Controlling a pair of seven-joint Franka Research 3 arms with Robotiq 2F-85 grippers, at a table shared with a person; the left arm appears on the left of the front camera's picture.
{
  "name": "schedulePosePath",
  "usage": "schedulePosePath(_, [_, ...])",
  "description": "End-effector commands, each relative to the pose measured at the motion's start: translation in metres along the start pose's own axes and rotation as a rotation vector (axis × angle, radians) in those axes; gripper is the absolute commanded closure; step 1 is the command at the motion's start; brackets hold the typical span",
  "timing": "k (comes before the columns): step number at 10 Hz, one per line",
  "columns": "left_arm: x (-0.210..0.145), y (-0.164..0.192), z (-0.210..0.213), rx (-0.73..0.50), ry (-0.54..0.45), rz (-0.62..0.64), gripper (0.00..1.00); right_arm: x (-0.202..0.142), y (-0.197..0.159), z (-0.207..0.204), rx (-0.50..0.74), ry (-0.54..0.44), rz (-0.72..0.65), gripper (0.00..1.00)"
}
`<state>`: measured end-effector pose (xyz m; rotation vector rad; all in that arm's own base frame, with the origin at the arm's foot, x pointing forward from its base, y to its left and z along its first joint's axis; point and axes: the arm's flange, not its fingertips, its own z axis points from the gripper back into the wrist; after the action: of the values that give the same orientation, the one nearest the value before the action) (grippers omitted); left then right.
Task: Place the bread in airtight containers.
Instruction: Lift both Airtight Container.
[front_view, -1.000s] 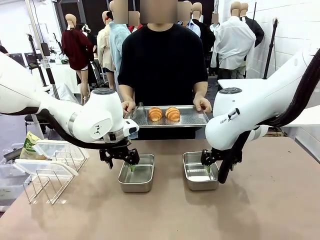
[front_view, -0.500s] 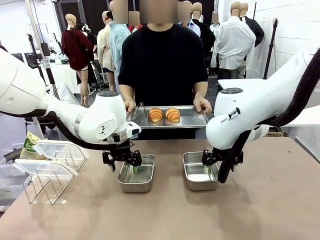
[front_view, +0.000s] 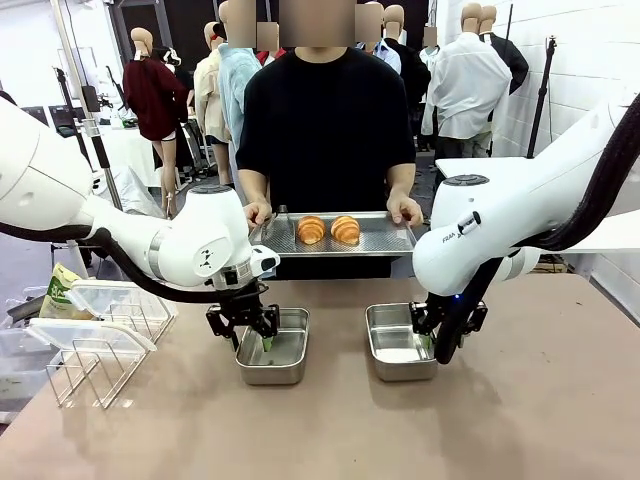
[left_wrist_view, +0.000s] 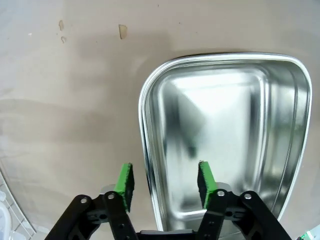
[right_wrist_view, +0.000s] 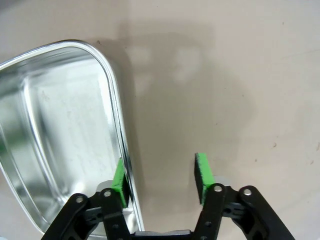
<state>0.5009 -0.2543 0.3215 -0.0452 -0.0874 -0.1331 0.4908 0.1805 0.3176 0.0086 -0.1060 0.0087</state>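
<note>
Two golden-brown croissants (front_view: 312, 229) (front_view: 346, 229) lie on a perforated steel tray (front_view: 385, 240) that a person holds at the table's far edge. On the table stand two shiny steel tubs with nothing in them. My left gripper (front_view: 262, 337) (left_wrist_view: 165, 179) is open and low over the left tub (front_view: 276, 358) (left_wrist_view: 225, 125); one pad is inside it, the other over the table, and the tub's rim runs between them. My right gripper (front_view: 433, 340) (right_wrist_view: 161, 177) is open at the right tub's (front_view: 392, 345) (right_wrist_view: 55, 125) outer edge, the rim just beside one pad.
Two translucent lids (front_view: 112, 296) (front_view: 85, 335) rest on wire racks (front_view: 95, 370) at the table's left end. The person's hands (front_view: 256, 212) (front_view: 405, 208) grip the tray's ends. Bare brown tabletop (front_view: 330, 430) spreads in front of the tubs and to the right.
Both grippers have come down closer to the tubs. The right gripper has barely shifted sideways, staying at its tub's outer edge. The tray and croissants have not moved.
</note>
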Motion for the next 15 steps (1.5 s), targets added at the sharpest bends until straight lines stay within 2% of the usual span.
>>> schedulePosePath(1, [0.005, 0.002, 0.005, 0.001, 0.014, -0.010, 0.84, 0.001, 0.001, 0.003, 0.008, 0.013, -0.001, 0.90])
schedulePosePath(2, [0.005, 0.003, 0.005, 0.007, 0.017, -0.009, 1.00, 0.002, 0.001, 0.003, 0.007, 0.014, -0.003, 1.00])
schedulePosePath(12, [-0.001, 0.006, 0.006, 0.029, 0.049, 0.002, 1.00, -0.002, 0.000, -0.003, 0.027, 0.013, -0.049, 1.00])
schedulePosePath(13, [-0.006, 0.009, 0.012, 0.015, 0.056, 0.012, 1.00, -0.007, -0.003, 0.003, 0.055, 0.015, -0.061, 1.00])
schedulePosePath(15, [-0.022, 0.016, 0.039, -0.019, 0.056, 0.026, 1.00, -0.023, -0.018, 0.041, 0.078, -0.022, -0.084, 1.00])
